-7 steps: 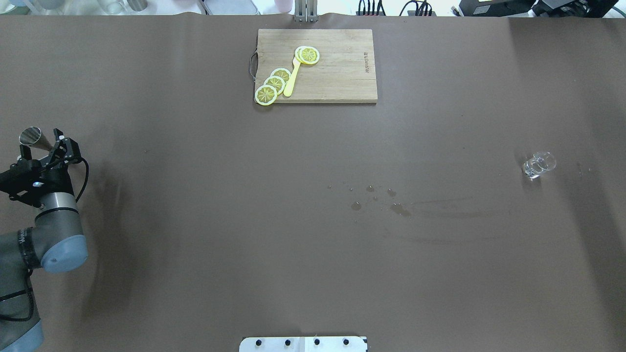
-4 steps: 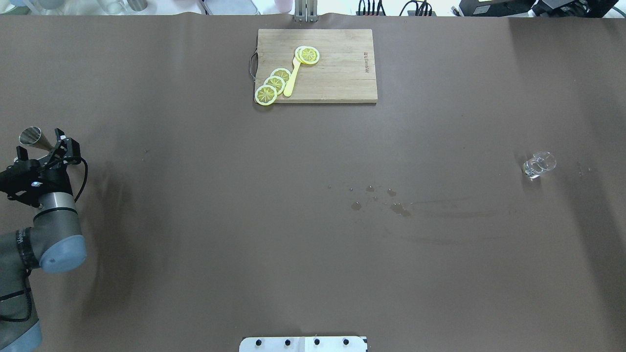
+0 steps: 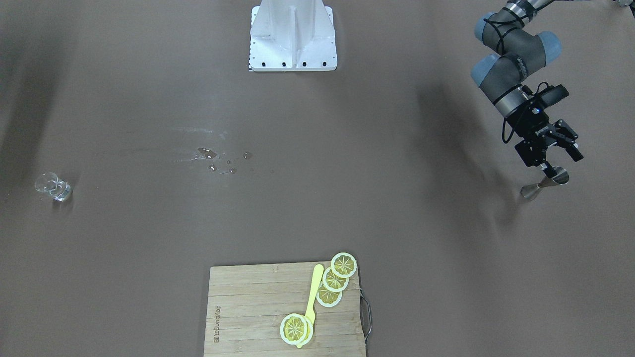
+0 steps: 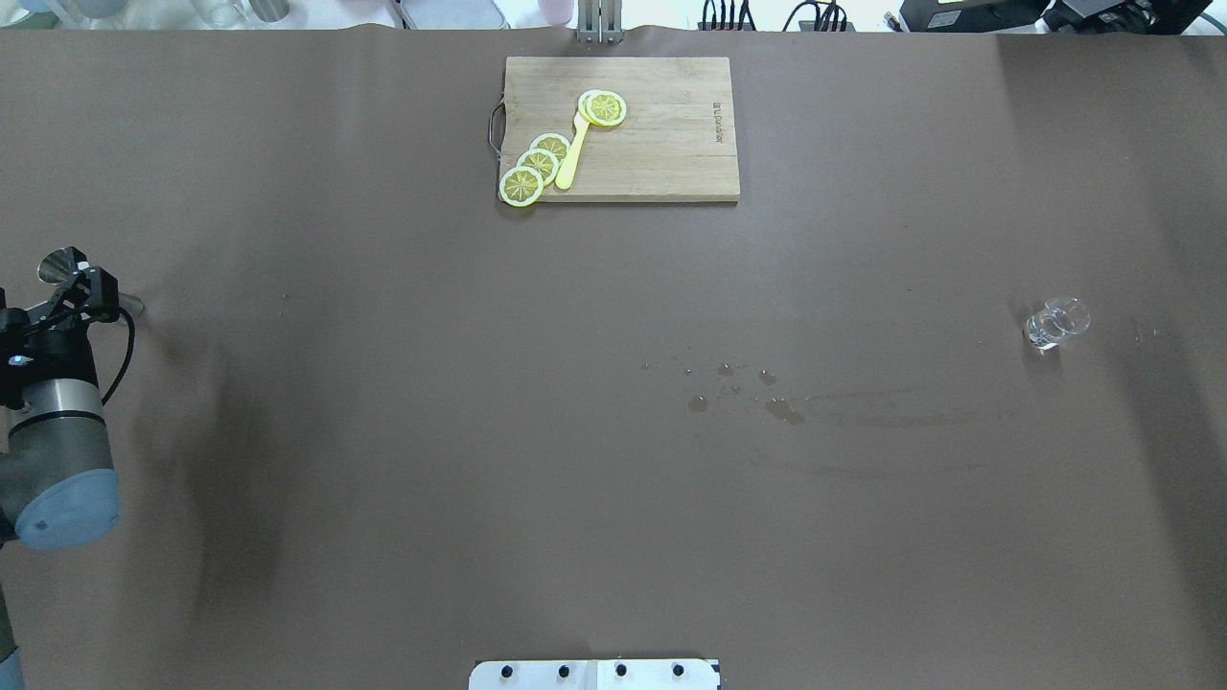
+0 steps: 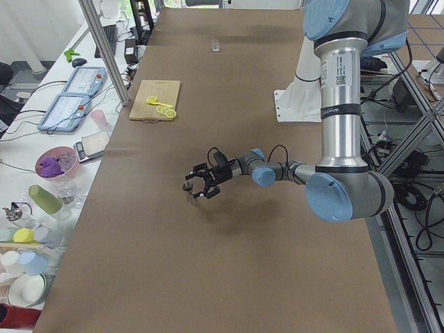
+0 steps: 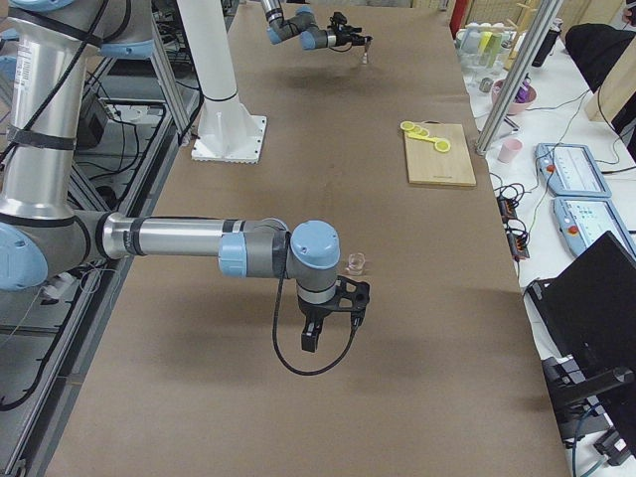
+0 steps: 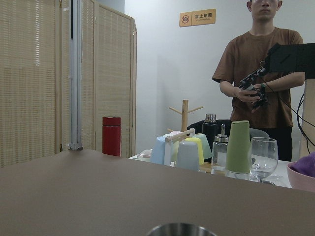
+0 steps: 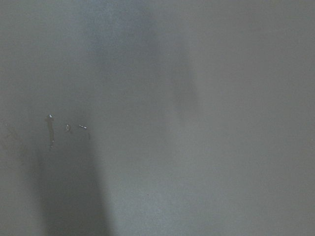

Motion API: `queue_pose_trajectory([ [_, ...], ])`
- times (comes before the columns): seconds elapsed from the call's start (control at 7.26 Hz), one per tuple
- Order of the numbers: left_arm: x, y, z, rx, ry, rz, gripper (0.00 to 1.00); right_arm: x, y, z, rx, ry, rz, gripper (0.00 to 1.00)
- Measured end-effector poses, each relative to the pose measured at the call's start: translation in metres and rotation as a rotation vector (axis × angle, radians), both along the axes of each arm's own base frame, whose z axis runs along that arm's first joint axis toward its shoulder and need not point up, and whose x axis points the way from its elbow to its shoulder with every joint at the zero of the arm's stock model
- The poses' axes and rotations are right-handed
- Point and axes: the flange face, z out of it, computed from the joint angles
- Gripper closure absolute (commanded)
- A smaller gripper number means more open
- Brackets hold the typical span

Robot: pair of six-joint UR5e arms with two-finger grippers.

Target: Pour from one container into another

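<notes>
Spreading under everything, the one brown table (image 4: 383, 479) carries two arms: the left arm (image 4: 57, 450) reaches low along the table's left edge, and the right arm (image 6: 179, 238) bends down over its right end. One wooden cutting board (image 4: 661, 144) lies at the far edge, about the middle. The left gripper (image 3: 554, 163) has its jaws spread, and the single steel jigger (image 3: 544, 183) stands upright on the table just at its fingertips (whether a finger touches it, I cannot tell). The right gripper (image 6: 333, 303) hangs over bare table, wide open. The one clear glass cup (image 4: 1054, 324) stands apart from it, further in from the right end. On the board lie one yellow utensil (image 4: 572, 153) and four lemon slices (image 4: 539, 163) that I can count. A few drops (image 4: 781, 410) wet the middle.
</notes>
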Motion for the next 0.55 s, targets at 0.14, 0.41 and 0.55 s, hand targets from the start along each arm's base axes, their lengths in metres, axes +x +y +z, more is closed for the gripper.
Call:
queue_pose_trajectory([
  [0.14, -0.006, 0.002, -0.008, 0.000, -0.004, 0.005, 0.03, 0.000, 0.000, -0.001, 0.013, 0.000, 0.001, 0.00],
  [0.41, -0.015, 0.003, -0.029, 0.003, -0.010, 0.018, 0.03, 0.000, 0.002, 0.001, 0.016, -0.001, 0.002, 0.00],
  [0.55, -0.017, 0.005, -0.043, 0.003, -0.019, 0.032, 0.03, 0.000, 0.002, 0.001, 0.017, -0.002, 0.001, 0.00],
])
